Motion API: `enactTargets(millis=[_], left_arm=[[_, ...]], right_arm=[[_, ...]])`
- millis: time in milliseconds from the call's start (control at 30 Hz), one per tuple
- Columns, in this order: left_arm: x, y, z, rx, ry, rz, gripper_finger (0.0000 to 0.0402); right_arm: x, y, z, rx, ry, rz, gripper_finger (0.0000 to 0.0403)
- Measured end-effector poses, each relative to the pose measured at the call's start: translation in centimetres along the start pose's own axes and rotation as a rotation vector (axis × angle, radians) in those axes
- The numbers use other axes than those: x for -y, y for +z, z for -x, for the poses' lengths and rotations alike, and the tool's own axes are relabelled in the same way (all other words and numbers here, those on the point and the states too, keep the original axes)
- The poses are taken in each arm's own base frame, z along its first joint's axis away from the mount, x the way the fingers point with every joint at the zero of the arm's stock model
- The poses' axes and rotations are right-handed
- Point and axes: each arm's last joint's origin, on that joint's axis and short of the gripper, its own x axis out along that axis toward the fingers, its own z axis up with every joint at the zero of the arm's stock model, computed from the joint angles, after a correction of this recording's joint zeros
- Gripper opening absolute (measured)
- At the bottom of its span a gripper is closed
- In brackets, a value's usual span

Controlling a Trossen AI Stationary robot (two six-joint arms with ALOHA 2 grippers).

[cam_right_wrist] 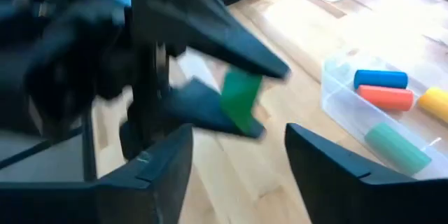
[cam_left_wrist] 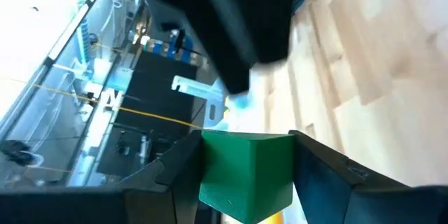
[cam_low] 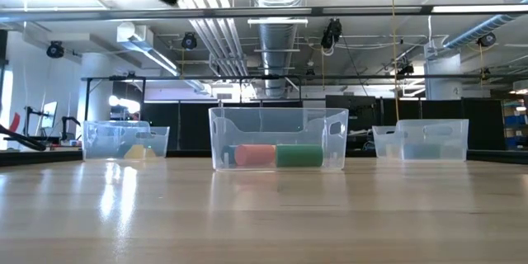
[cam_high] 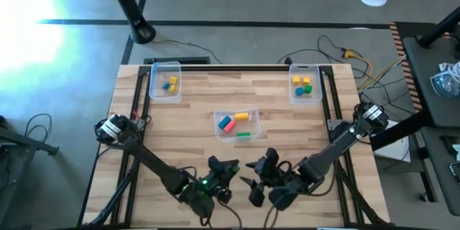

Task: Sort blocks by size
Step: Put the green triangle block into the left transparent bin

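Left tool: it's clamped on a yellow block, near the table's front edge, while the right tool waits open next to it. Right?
Not quite: the block is green, not yellow, as the left wrist view shows. The left tool does grip it near the front edge, and the right tool is open beside it.

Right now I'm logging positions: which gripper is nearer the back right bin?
The right. The right gripper sits open at the table's near edge, right of centre; the left gripper, shut on a green block, is just beside it, farther from that bin.
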Motion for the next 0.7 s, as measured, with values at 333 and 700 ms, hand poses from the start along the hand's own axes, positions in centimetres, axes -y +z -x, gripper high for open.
enactTargets(millis=[333,700], left_arm=[[-6.7,-2.5,4.7,-0.037,-0.083,0.123,0.0169],[-19.2,-14.6,2.1,-0.525,0.008,0.387,0.0179]], right_arm=[[-1.2,-3.0,2.6,-0.057,0.045,0.0,0.0288],[-2.2,-5.4,3.5,-0.066,0.064,0.015,0.0295]])
